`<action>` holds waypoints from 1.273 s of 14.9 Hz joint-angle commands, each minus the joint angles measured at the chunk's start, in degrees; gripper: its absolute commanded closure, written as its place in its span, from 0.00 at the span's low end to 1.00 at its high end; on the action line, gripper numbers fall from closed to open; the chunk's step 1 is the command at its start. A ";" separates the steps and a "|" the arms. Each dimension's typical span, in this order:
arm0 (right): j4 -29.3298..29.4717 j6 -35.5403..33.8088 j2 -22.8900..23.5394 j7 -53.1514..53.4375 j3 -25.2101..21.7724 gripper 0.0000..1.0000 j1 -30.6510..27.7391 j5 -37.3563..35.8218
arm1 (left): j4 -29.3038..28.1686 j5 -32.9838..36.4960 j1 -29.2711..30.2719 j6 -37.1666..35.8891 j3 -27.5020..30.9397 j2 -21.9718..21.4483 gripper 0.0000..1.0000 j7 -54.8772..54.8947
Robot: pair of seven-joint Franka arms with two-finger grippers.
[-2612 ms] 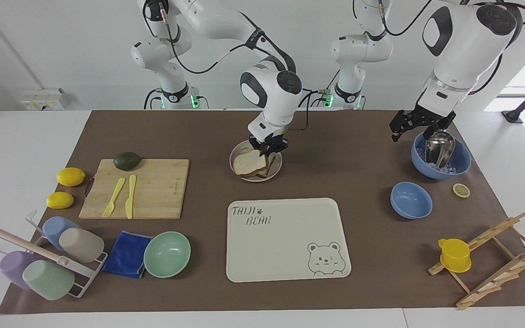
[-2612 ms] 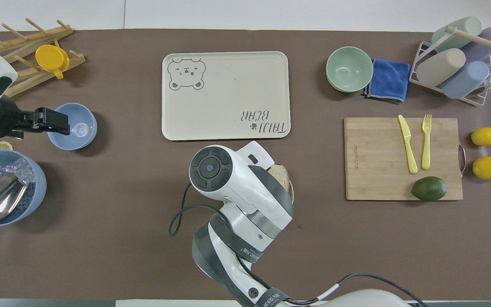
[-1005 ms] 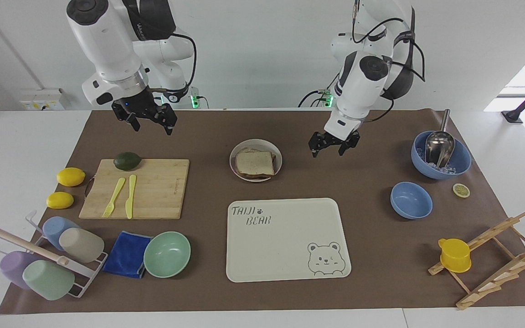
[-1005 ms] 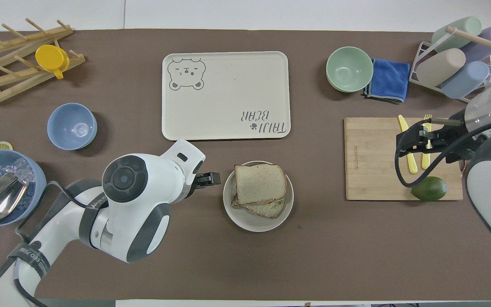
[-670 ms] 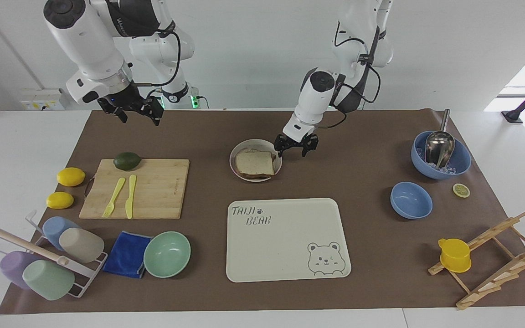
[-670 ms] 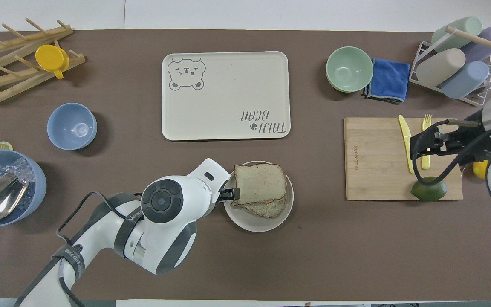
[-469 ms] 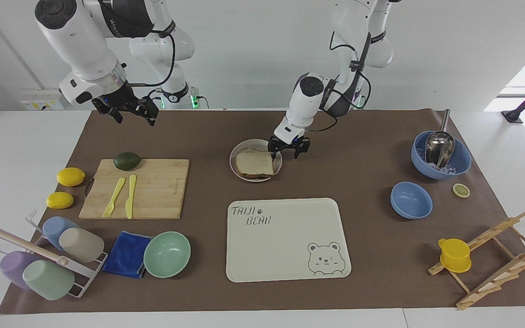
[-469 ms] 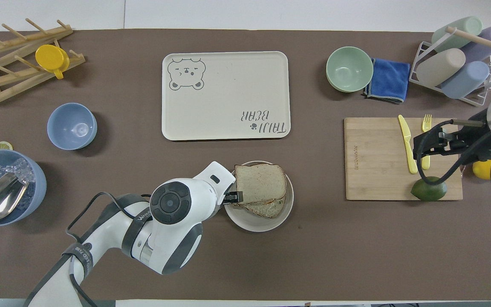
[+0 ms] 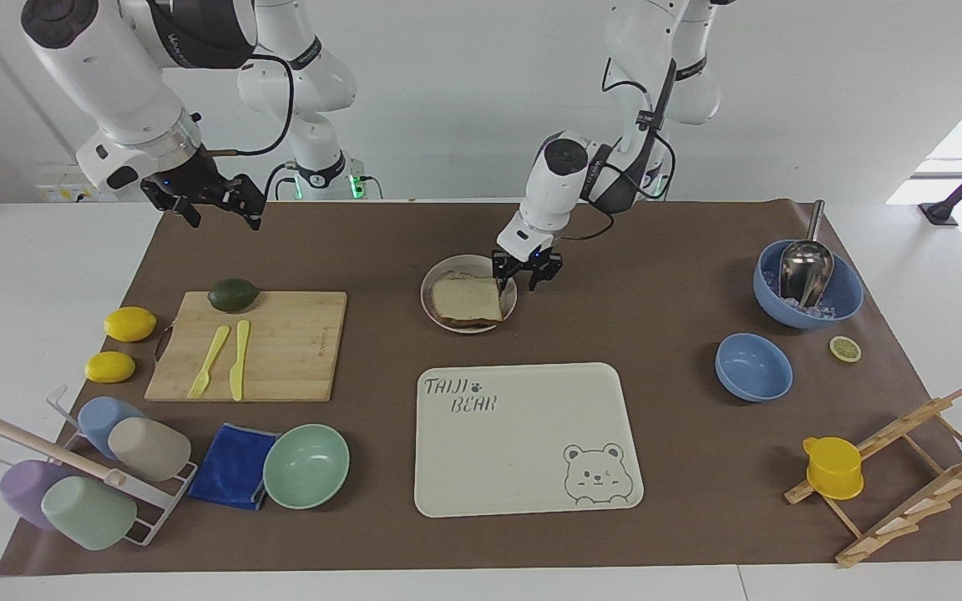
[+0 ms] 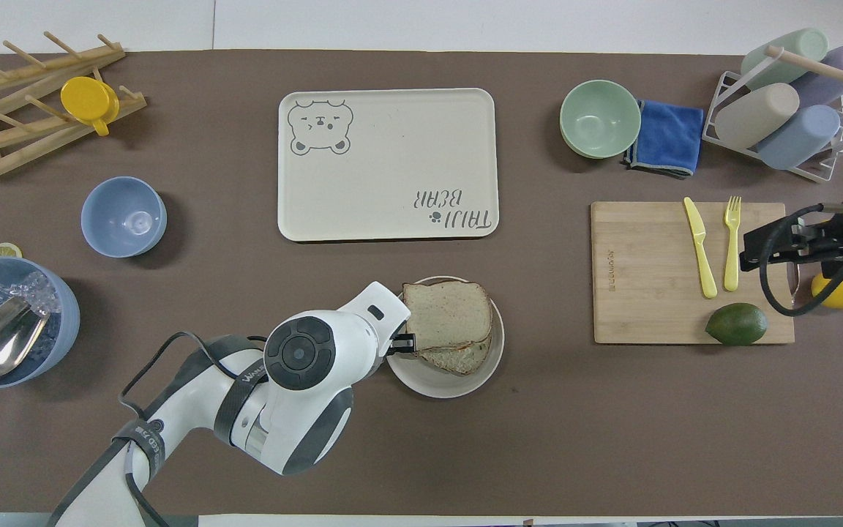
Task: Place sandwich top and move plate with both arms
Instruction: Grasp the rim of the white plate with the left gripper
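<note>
The sandwich top [image 9: 466, 298] lies flat on a lower slice on the plate [image 9: 428, 292], near the robots at mid-table. It also shows in the overhead view [image 10: 446, 315], on the plate [image 10: 436, 384]. My left gripper [image 9: 523, 282] is low at the plate's rim on the left arm's side, open, with one finger at the rim; it shows in the overhead view [image 10: 401, 342] too. My right gripper [image 9: 215, 214] is open and empty, raised over the table's edge at the right arm's end, and shows in the overhead view [image 10: 758, 249].
A cream bear tray [image 9: 523, 438] lies farther from the robots than the plate. A cutting board [image 9: 281, 351] with fork, knife and avocado [image 9: 233, 294] lies toward the right arm's end, two lemons beside it. Two blue bowls [image 9: 753, 366] stand toward the left arm's end.
The right gripper let the bread go on the plate and drew back, up toward its end. The left gripper came from the ice bowl down to the plate's rim.
</note>
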 commanded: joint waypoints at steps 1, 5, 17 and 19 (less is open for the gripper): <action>-0.33 -0.63 -0.49 -0.81 0.43 0.00 -0.59 0.04 | -0.66 -0.55 -1.67 0.94 0.82 -0.22 0.42 1.05; -0.33 -0.55 -0.49 -0.72 0.43 0.00 -0.59 0.12 | -0.66 -0.64 -1.93 1.03 0.82 0.40 0.50 1.13; -0.33 -0.55 -0.49 -0.72 0.43 0.00 -0.59 0.12 | -0.57 -0.64 -2.20 1.12 0.82 1.28 0.75 2.71; -0.33 -0.55 -0.49 -0.72 0.43 0.00 -0.59 0.12 | -0.57 -0.64 -2.11 1.12 0.82 1.63 0.90 3.07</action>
